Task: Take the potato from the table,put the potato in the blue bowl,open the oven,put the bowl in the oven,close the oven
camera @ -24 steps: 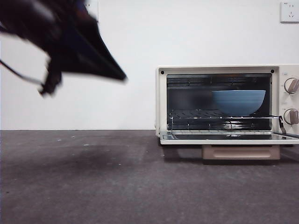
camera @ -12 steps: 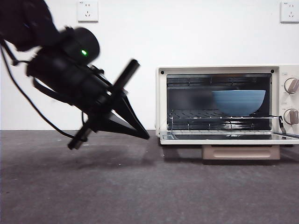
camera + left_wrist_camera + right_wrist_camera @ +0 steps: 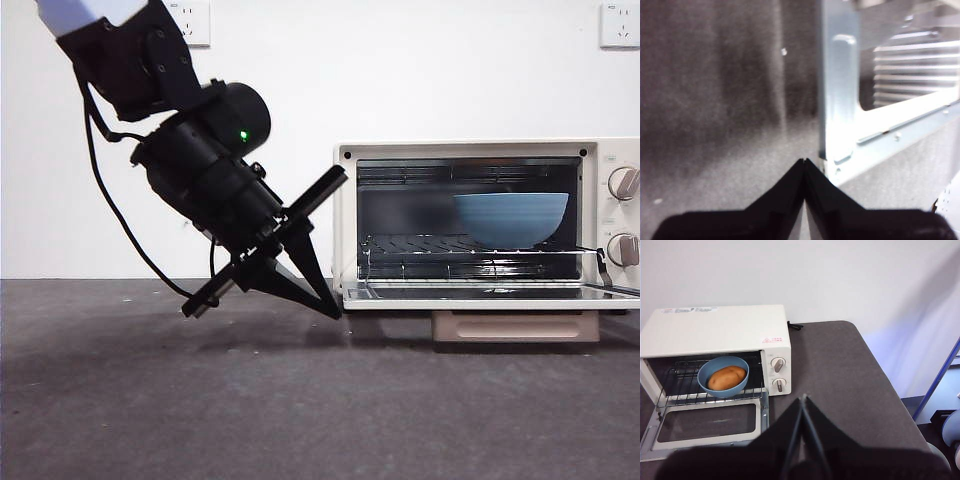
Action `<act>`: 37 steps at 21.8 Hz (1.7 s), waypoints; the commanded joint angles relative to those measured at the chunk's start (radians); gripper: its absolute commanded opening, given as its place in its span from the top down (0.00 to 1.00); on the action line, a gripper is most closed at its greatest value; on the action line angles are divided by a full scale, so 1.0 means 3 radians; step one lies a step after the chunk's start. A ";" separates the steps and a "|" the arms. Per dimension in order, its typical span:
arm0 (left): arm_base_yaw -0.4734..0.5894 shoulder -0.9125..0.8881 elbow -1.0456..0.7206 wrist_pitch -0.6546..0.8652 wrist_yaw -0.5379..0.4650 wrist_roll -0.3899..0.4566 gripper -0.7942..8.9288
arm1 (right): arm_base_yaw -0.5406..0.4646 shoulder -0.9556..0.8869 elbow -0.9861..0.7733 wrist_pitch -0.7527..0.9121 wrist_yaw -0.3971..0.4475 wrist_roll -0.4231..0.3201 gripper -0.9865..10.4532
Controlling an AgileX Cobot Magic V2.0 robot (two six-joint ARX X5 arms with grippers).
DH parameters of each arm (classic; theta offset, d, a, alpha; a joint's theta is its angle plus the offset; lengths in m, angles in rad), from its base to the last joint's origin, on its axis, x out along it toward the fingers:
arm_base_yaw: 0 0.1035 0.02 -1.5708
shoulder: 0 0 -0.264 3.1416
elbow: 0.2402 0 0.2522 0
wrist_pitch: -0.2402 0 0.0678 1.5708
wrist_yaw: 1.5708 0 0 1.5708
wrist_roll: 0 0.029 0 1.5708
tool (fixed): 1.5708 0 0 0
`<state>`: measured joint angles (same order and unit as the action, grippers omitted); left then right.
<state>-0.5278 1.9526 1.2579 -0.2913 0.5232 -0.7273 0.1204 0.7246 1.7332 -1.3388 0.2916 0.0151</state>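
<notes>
My left gripper (image 3: 332, 308) is clenched, its two black jaws pressed tip to tip with nothing between them. In the front view the arm slants down from the upper left, and the tips sit low over the table (image 3: 200, 400), just beside the near left corner of the oven's (image 3: 480, 150) dropped door (image 3: 490, 296). From my left wrist the closed tips (image 3: 804, 162) point at the pale metal frame of that door (image 3: 840, 100), close to its corner; I cannot tell whether they touch it.

The oven stands open at the table's back edge, against the white wall. Its door lies flat, hinged down toward the front, with the tan handle (image 3: 515, 326) below it. The bowl (image 3: 511, 218) rests on the wire rack (image 3: 420, 245) inside, toward the knob side of the cavity. Seen from above by my right wrist, the potato (image 3: 727, 377) lies in the bowl (image 3: 723, 375), filling much of it.

My right gripper (image 3: 802, 405) is also clenched, jaws together and grasping nothing. It hangs high and well back from the oven (image 3: 715, 330), looking down over the open door (image 3: 705, 422), the two knobs (image 3: 778, 363) and the bare table (image 3: 840, 380) beside them. A black cable (image 3: 795, 326) trails off behind the oven.
</notes>
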 commanded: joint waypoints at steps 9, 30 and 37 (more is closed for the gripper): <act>-0.0122 0.0086 0.0009 0.0058 -0.0081 -0.0086 0.92 | 0.0009 -0.0010 -0.0009 -0.0011 0.0015 0.0036 0.92; -0.0126 0.0086 0.0009 0.0622 0.0263 -0.0498 0.92 | 0.0009 -0.0010 -0.0009 -0.0111 -0.0052 0.0151 0.92; -0.0084 0.0086 0.0048 0.0779 0.0267 -0.0632 0.92 | 0.0009 -0.0010 -0.0009 -0.0113 -0.0139 0.0153 0.92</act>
<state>-0.5461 1.9694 1.2572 -0.0937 0.5812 -0.9089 0.1204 0.7246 1.7332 -1.3529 0.2539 0.0490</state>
